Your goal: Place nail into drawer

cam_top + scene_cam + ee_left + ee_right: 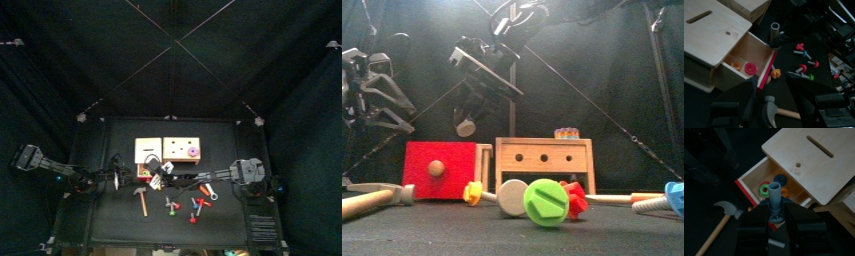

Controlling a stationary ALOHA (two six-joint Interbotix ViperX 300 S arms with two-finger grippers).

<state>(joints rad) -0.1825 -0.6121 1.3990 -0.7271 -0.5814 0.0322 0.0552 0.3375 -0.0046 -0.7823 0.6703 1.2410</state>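
The grey nail is held upright in my right gripper, which is shut on it. It hangs over the open drawer of the wooden box, close to the drawer's red front. In the front view the nail's round head hangs above the red drawer front. In the left wrist view the nail stands at the drawer's corner. My left gripper is open and empty, hovering to the left of the drawer. In the top view the right gripper reaches across the middle.
The drawer holds green, blue and orange pieces. A hammer lies in front of the drawer. Several coloured screws lie at the table's front. A second wooden box stands to the right.
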